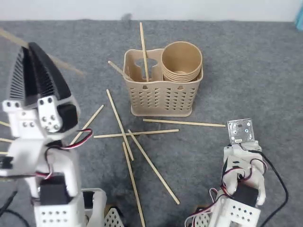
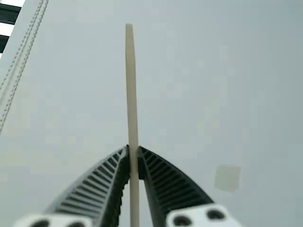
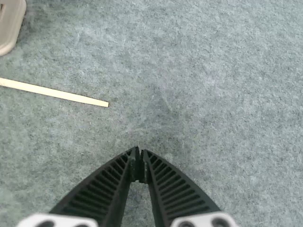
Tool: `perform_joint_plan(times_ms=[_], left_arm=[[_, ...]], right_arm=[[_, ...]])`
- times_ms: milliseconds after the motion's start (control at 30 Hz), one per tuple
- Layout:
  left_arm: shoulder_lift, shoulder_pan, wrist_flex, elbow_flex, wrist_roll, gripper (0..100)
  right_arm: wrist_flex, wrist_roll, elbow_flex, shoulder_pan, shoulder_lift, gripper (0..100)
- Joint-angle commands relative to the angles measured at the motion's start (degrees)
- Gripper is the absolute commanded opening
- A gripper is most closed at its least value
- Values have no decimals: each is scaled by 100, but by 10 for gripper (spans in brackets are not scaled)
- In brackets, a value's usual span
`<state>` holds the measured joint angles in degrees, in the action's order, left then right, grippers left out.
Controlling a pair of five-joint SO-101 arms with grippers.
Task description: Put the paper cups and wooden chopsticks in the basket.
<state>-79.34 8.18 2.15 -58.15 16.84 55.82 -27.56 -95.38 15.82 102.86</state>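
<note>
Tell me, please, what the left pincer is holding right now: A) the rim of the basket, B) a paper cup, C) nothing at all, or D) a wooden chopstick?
D: in the left wrist view, the left pincer is closed on a wooden chopstick that sticks out well past its tips.

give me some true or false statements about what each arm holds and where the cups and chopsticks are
1. The left end effector is shut on a pale wooden chopstick. True.
2. The stack of brown paper cups lies on the grey carpet. False: it stands in the beige slotted basket.
3. The right end effector grips a chopstick. False: it is shut on nothing.
4. Several loose wooden chopsticks lie on the carpet. True.
</note>
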Motion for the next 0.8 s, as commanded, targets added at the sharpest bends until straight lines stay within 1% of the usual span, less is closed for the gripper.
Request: perform_joint_plan(times_ms=[0, 267, 333, 467, 633, 767], left_arm=[[18, -281, 404, -101, 44, 12], [44, -1538, 404, 233, 44, 12], [202, -1705, 404, 268, 44, 12], [1055, -1749, 492, 374, 26, 12], [2277, -1741, 1424, 629, 44, 12], [2971, -1749, 1653, 831, 44, 12]], right_arm=[[57, -53, -105, 4, -31, 8], [57, -53, -105, 4, -31, 8], [57, -53, -105, 4, -31, 8], [57, -53, -105, 4, -31, 8], [57, -53, -105, 4, -22, 8], [57, -53, -105, 4, -22, 8]])
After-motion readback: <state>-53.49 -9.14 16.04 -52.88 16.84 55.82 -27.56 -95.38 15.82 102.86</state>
